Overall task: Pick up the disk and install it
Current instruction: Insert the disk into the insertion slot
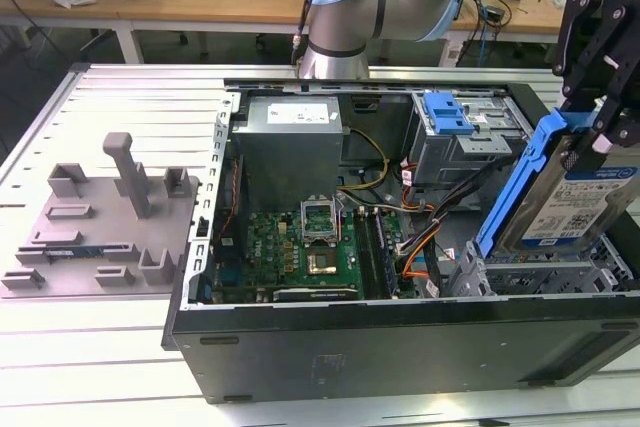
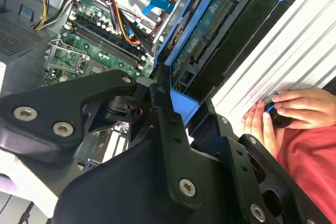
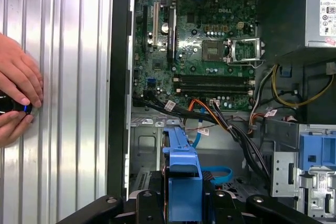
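Note:
The disk (image 1: 575,202), a silver drive with a white-and-blue label in a bright blue caddy rail, hangs tilted on edge over the grey drive cage (image 1: 540,272) at the front of the open computer case, on the exterior view's right. My black gripper (image 1: 597,132) is shut on its upper end. In the second wrist view the disk's green circuit side (image 2: 210,30) and blue rail (image 2: 184,100) run out from between the black finger links. In the first wrist view the blue rail (image 3: 181,174) points into the case, with the gripper (image 3: 181,205) around it.
The case holds a motherboard (image 1: 300,247), a power supply (image 1: 290,137), loose cables (image 1: 420,217) and a grey drive bay with a blue latch (image 1: 447,112). A grey fixture (image 1: 100,217) lies on the slatted table. A person's hands (image 3: 18,93) rest beside the case.

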